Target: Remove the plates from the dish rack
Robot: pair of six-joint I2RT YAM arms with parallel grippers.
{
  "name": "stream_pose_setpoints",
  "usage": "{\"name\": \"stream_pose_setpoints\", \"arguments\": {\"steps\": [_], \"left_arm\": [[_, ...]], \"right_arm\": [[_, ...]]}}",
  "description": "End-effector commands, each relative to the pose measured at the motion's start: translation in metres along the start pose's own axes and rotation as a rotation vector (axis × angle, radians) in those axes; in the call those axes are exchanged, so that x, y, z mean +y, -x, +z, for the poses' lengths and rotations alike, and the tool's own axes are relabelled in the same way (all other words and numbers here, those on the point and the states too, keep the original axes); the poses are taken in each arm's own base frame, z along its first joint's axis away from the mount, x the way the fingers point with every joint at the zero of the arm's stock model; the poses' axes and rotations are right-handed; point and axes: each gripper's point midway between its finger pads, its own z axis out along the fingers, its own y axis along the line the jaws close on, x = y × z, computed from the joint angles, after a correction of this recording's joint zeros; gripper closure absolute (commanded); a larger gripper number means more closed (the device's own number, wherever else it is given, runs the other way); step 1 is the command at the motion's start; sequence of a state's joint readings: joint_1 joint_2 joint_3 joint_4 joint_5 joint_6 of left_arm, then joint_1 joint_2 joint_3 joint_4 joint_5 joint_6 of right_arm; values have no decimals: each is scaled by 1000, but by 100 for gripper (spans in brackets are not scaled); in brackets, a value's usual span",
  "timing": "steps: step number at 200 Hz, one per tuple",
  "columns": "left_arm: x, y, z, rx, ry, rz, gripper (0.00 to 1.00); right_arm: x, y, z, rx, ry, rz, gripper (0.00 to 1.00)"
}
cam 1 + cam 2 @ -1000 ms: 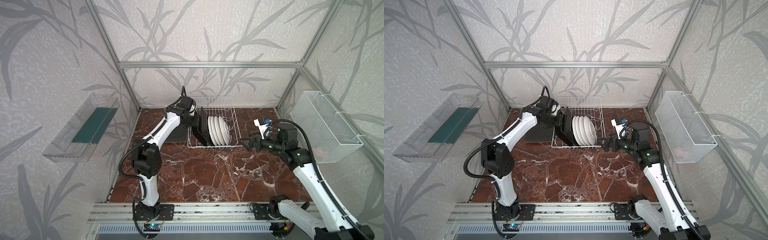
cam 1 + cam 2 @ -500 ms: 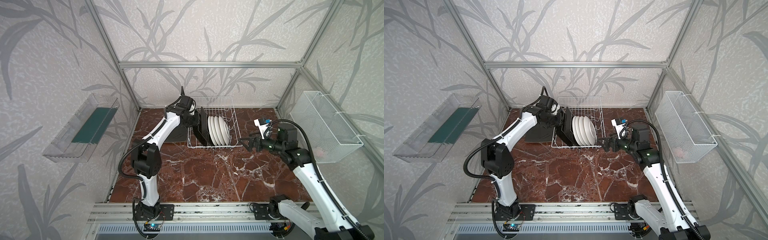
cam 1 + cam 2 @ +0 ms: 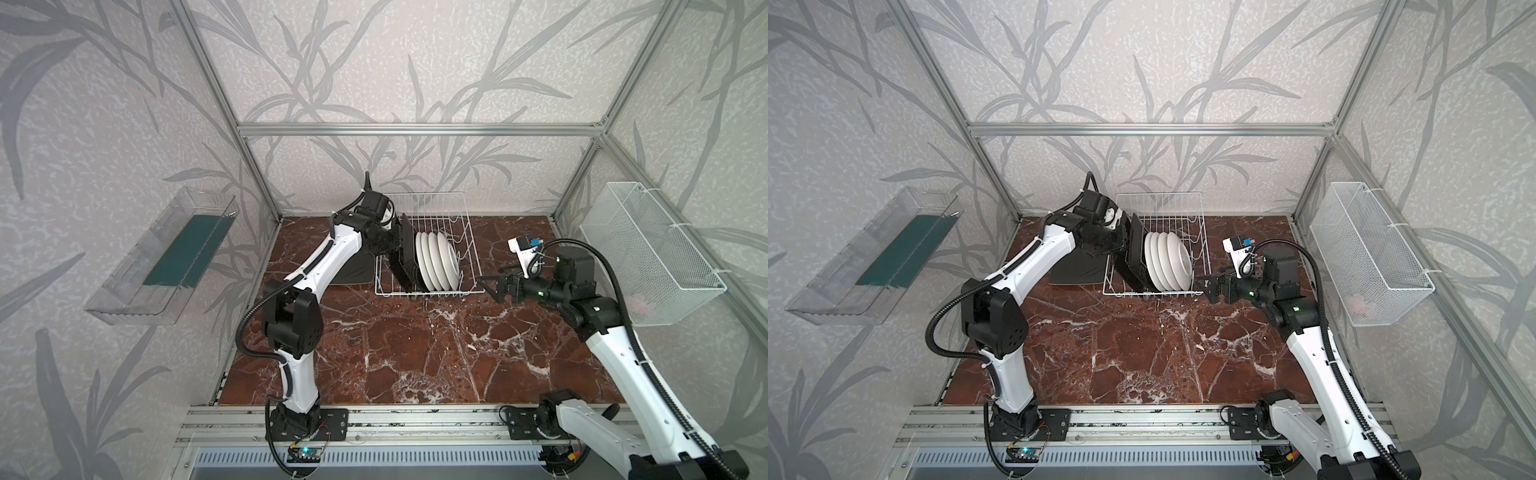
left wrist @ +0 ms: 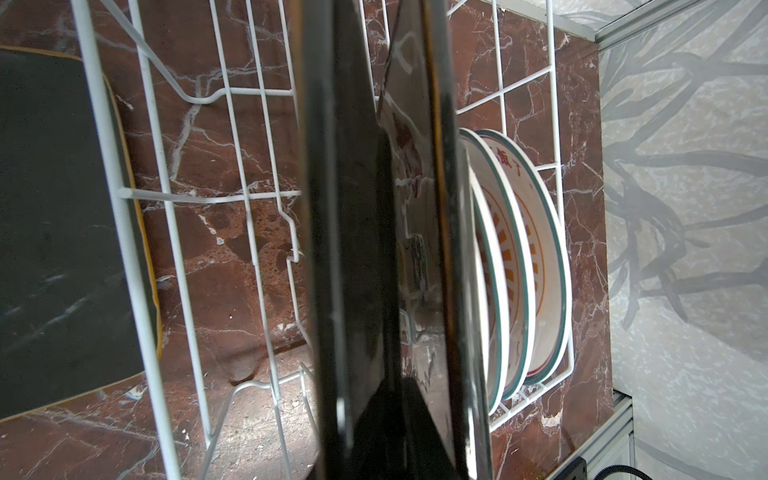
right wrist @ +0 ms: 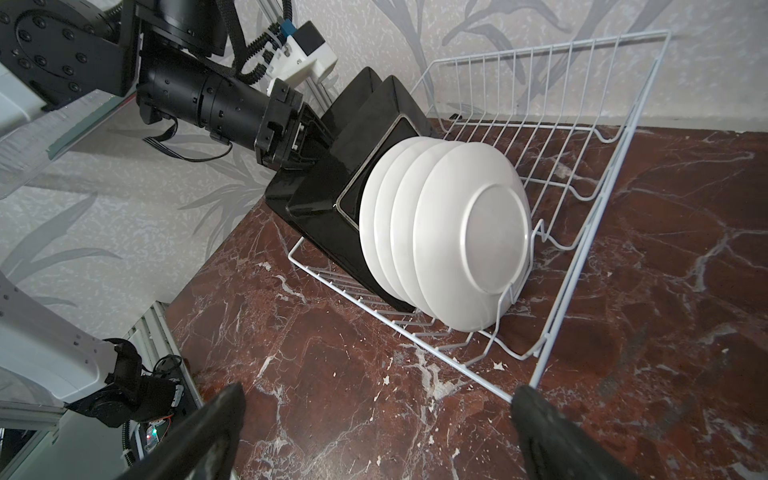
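Top view: left gripper [image 3: 395, 245] pinches the rim of the outermost square plate [image 3: 406, 254] in the dish rack [image 3: 432, 208]. Right gripper [image 3: 484, 286] gapes, empty.
Left wrist: round plates [image 4: 536, 257] stand just beyond the fingers.
Right wrist: second square plate [image 5: 386, 108] touches the held one.
Risk: the thin rim hold slips, or the neighbour drags along and tips.

Grey leaf-patterned walls [image 3: 395, 62], aluminium frame [image 3: 415, 129], red-brown marble floor [image 3: 415, 353]; clear tray [image 3: 124, 307] and mesh basket [image 3: 648, 266] wall-mounted.
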State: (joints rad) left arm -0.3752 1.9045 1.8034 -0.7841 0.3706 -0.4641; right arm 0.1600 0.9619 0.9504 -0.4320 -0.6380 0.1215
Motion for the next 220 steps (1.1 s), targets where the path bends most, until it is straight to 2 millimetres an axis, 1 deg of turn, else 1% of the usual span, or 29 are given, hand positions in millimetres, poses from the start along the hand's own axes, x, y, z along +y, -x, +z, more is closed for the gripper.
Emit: {"name": "stream_pose_setpoints", "arguments": {"steps": [1, 17, 69, 81, 157, 185, 198, 220], "left_arm": [[7, 9, -31, -55, 83, 86, 100], [3, 12, -37, -73, 76, 86, 100], [-8, 17, -48, -110, 36, 75, 100], [-11, 16, -47, -110, 11, 66, 100], [-26, 10, -23, -96, -143, -65, 100], [-31, 9, -20, -100, -174, -86, 100], [-30, 9, -21, -101, -164, -86, 100], [-34, 11, -25, -105, -171, -77, 100]], "right_arm": [[2, -1, -1, 0, 1, -11, 1], [3, 0, -1, -3, 5, -9, 1], [4, -1, -3, -7, 3, -13, 1], [3, -1, -4, -9, -2, -17, 1], [3, -3, -5, -5, -6, -17, 1], [1, -3, -3, -3, -9, -19, 1], [2, -3, -3, -1, -3, -17, 1], [0, -4, -2, 3, -10, -22, 1]]}}
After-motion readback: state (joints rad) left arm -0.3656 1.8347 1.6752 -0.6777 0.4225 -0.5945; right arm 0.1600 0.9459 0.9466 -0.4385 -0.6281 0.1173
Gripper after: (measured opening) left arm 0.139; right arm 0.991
